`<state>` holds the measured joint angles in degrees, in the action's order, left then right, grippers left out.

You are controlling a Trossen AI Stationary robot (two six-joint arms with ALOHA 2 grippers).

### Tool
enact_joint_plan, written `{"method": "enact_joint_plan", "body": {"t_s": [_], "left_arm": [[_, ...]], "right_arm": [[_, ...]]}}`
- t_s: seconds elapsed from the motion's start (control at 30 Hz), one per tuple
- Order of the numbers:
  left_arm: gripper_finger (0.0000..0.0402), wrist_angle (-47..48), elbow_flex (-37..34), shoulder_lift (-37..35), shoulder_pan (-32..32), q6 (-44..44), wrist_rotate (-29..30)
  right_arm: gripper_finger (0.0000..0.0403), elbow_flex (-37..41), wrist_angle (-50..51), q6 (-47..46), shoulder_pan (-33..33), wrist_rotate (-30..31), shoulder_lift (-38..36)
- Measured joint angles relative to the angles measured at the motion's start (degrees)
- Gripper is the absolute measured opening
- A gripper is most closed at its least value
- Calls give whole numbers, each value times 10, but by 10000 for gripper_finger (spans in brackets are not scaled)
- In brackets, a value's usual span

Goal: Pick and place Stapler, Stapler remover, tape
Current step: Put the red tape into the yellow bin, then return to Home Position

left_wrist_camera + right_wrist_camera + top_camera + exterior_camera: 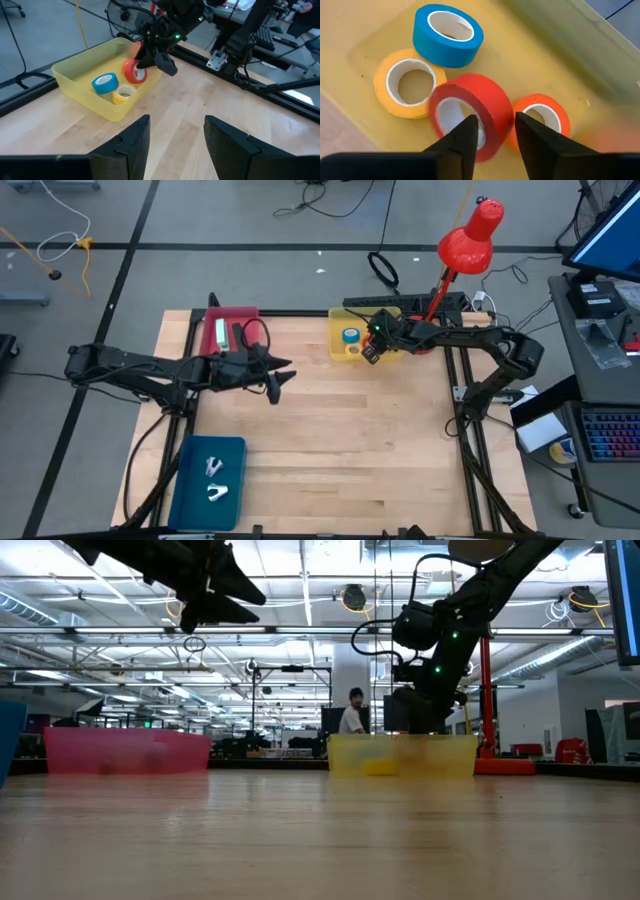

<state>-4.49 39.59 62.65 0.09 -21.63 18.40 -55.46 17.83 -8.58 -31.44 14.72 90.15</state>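
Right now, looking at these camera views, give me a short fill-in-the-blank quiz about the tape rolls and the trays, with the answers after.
1. The right gripper hangs over the ____ tray.
2. Its fingers straddle the wall of the ____ tape roll, which is tilted on edge.
3. The blue roll lies next to the ____ roll.
4. The left gripper holds ____.

Answers: yellow; red; yellow; nothing

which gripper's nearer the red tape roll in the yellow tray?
Right. The right gripper is over the yellow tray, fingers straddling the red tape roll's wall. The left gripper hovers over bare table, well away.
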Motion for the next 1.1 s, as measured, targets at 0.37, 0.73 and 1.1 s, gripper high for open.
{"method": "enact_joint_plan", "body": {"t_s": [0.37,0.73,1.1], "left_arm": [[186,8,0,-24,35,-3,-72],[186,133,0,-180,51,55,-98],[186,196,-1,-250,17,100,-106]], "right_arm": [[153,0,8,-4,4,-20,-61],[146,1,40,-72,4,-298,-256],[145,33,30,-14,53,-333,-431]]}}
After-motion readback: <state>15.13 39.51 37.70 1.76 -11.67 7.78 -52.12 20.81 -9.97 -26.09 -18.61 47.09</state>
